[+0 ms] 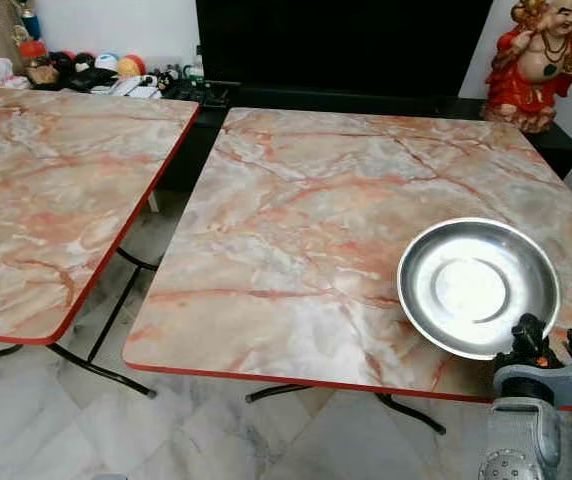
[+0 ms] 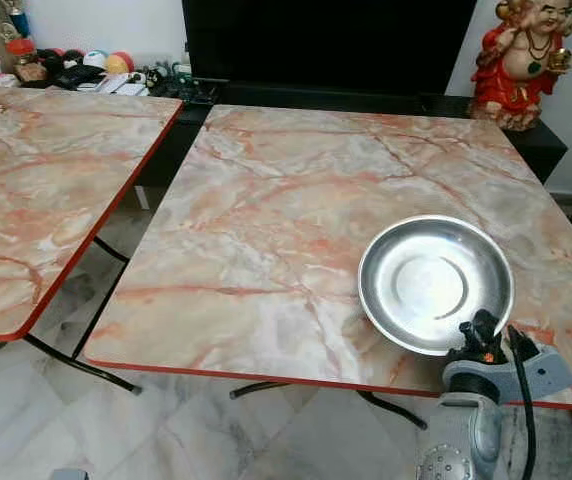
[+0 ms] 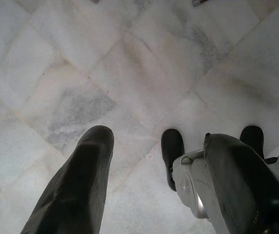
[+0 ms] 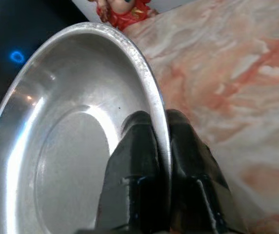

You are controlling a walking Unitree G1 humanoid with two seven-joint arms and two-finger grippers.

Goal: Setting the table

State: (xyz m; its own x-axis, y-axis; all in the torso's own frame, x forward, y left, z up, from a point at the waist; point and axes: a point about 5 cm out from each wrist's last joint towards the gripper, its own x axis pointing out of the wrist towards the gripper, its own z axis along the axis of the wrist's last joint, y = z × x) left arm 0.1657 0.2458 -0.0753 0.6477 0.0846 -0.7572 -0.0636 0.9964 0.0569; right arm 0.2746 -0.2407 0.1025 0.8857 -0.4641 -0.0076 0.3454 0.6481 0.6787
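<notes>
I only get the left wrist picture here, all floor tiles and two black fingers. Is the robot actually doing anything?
Observer: Yes. The right gripper is shut on the rim of a steel plate.
Operator: Where is that plate?
Observer: Over the near right part of a marble-patterned table; I cannot tell whether it touches the top.
Operator: Anything else on that table?
Observer: A second matching table stands to the left, and a red figurine stands behind.

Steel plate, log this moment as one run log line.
step: placing plate | right gripper: shut on rim | plate: over table near edge | left gripper: open, idle above floor
</notes>
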